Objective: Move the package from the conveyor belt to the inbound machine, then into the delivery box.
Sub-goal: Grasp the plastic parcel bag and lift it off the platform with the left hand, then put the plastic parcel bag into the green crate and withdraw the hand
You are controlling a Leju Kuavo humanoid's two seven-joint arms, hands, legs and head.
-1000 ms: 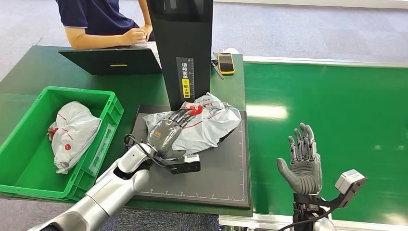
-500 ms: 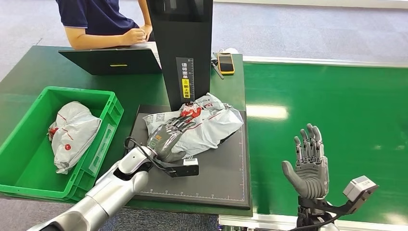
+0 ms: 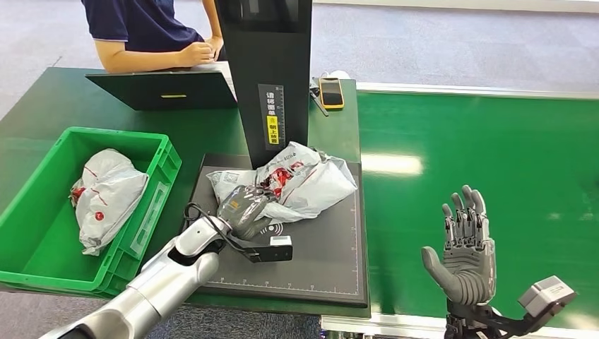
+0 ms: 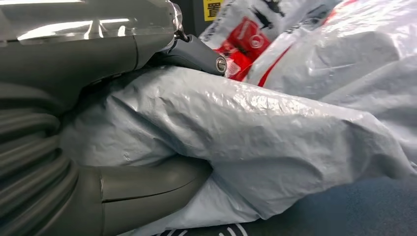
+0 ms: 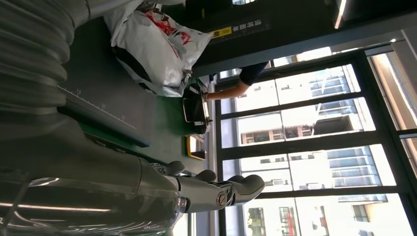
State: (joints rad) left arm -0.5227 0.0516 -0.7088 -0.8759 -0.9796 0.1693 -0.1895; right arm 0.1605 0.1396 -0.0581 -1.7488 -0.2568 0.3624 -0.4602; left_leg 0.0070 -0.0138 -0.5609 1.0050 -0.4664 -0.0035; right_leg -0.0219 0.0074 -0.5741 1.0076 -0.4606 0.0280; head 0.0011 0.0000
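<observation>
Fingers [image 3: 244, 200] curled on package [image 3: 311, 180] — right hand [image 3: 463, 247] upright

My left hand [image 3: 242, 205] grips a crinkled, glossy plastic package [image 3: 297, 185] on a matt dark platform [image 3: 318, 261]; my arm is smooth silver metal.

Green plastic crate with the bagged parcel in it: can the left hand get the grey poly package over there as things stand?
Probably yes. The left hand already grips the grey poly package on the black scanner plate, and the green plastic crate sits open-topped right beside it with nothing between.
</observation>
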